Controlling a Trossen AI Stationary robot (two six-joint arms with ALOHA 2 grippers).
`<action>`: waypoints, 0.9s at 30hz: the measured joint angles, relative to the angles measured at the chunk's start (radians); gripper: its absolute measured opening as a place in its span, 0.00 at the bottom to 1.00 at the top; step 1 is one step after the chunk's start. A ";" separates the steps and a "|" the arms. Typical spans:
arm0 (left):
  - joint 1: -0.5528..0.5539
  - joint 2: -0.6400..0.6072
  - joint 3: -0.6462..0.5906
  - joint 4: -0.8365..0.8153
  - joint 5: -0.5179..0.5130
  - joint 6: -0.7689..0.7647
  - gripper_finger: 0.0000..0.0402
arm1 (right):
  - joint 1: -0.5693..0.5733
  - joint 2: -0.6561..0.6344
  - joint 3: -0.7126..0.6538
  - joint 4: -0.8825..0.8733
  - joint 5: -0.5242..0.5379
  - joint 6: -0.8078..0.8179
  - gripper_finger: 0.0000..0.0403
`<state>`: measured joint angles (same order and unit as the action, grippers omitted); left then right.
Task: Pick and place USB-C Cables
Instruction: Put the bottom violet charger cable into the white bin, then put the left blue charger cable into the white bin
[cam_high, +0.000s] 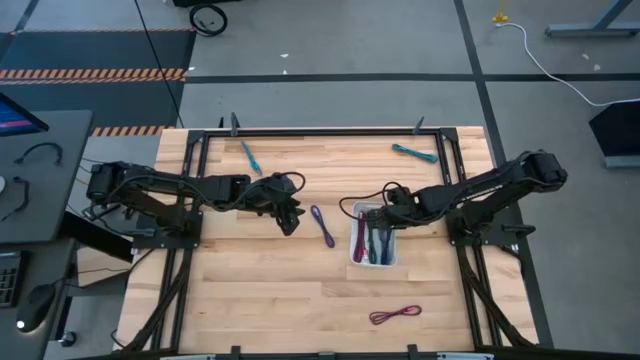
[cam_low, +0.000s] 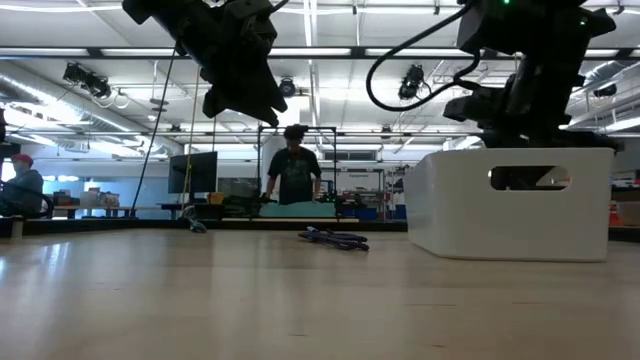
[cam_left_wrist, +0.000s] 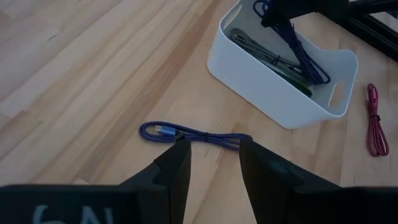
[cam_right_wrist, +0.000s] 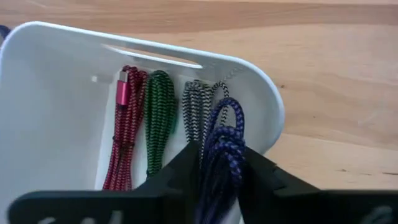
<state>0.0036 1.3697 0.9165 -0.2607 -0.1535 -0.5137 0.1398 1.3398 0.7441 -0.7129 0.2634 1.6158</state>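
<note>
Cables lie all over the table. The right gripper (cam_right_wrist: 217, 168) hangs over the white tray (cam_high: 358, 257), fingers opening around a blue-purple cable (cam_right_wrist: 222, 149). Red, green and grey ones lie inside. The left gripper (cam_left_wrist: 214, 163) floats with fingers apart, above a purple cable (cam_high: 322, 225) at the tray's 9 o'clock.

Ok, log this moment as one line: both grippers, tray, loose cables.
left gripper: open, above purple cable | right gripper: opening around blue cable, over white tray | loose: two teal, one maroon
</note>
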 joint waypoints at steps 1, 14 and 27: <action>0.000 0.000 0.000 0.000 0.000 0.000 0.35 | 0.000 -0.002 0.000 0.001 0.000 -0.009 0.26; 0.000 0.000 0.000 0.001 0.000 -0.031 0.35 | 0.000 -0.160 0.000 -0.001 0.006 -0.194 0.45; -0.002 0.000 0.000 0.001 0.023 -0.062 0.35 | 0.024 -0.457 0.000 0.276 -0.002 -0.565 0.42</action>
<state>0.0021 1.3697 0.9165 -0.2593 -0.1309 -0.5759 0.1638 0.8829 0.7441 -0.4374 0.2619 1.0512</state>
